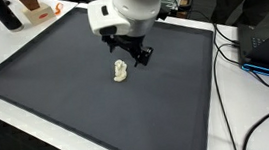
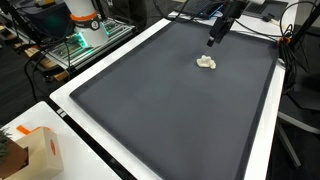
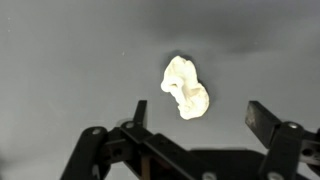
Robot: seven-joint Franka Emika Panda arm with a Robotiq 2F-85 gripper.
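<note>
— Where do we stand?
— Approach, we judge; jaws spread apart, empty, just above the white lump (image 3: pixel 185 87); the lump lies on the dark surface (image 1: pixel 46 89), well inside its rim.
— What would a grasp ask?
— Descending straight, a finger either side of the lump, then closing gently.
— Any writing?
— None we can read; the box (image 2: pixel 38 150) well apart from the lump is too small.

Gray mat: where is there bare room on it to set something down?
Nearly all of the gray mat is bare: the wide stretch from the white crumpled lump to the corner by the cardboard box. The only crowded spot is at the lump, where the open gripper hangs close above. Cables trail beyond one edge.
</note>
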